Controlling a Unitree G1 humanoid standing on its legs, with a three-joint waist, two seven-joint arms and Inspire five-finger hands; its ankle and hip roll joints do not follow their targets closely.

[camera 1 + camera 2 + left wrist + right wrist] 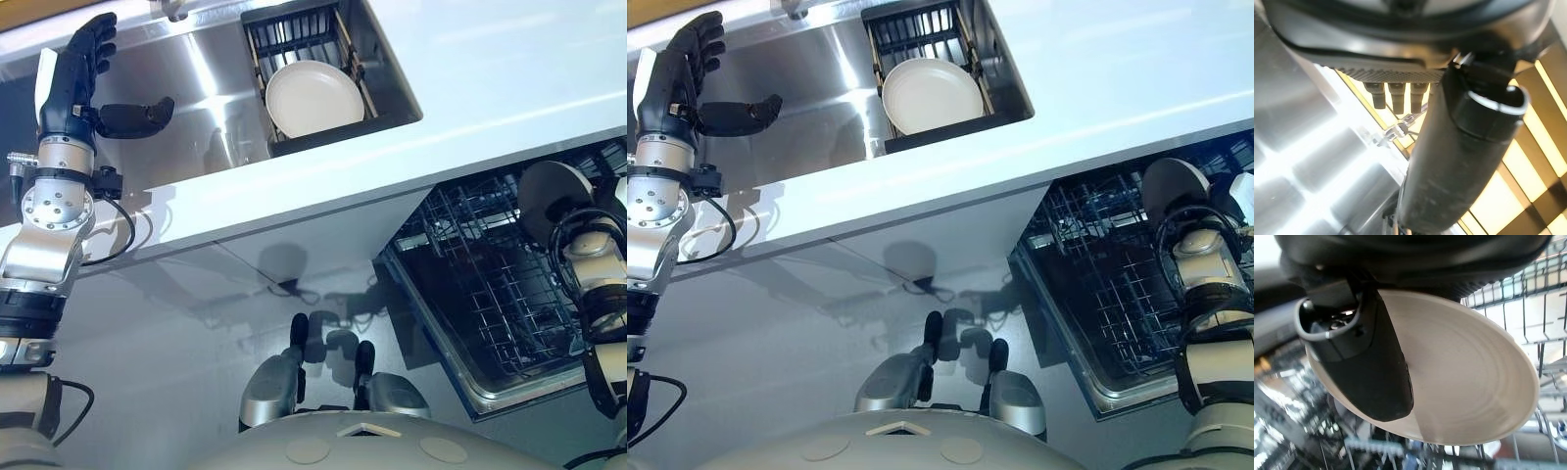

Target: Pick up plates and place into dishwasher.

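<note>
My right hand (pixel 1369 367) pinches a white plate (pixel 1464 382). Its thumb lies flat across the hollow face, and the other fingers must be behind the plate, where I cannot see them. The wire dishwasher rack (pixel 470 284) lies directly under this hand and reaches out beyond the plate's far rim, so I judge the coming move to be mostly downward. The plate seems to be tilted, not standing on its edge, though the head view is too dark there to be sure, so I think the wrist must turn it until its rim points down between the tines. My left hand (pixel 83 78) is spread and holds nothing above the sink (pixel 196 88). The second plate (pixel 313 98) leans in a black rack (pixel 294 34) to that hand's thumb side, so this arm is the nearer one for it.
</note>
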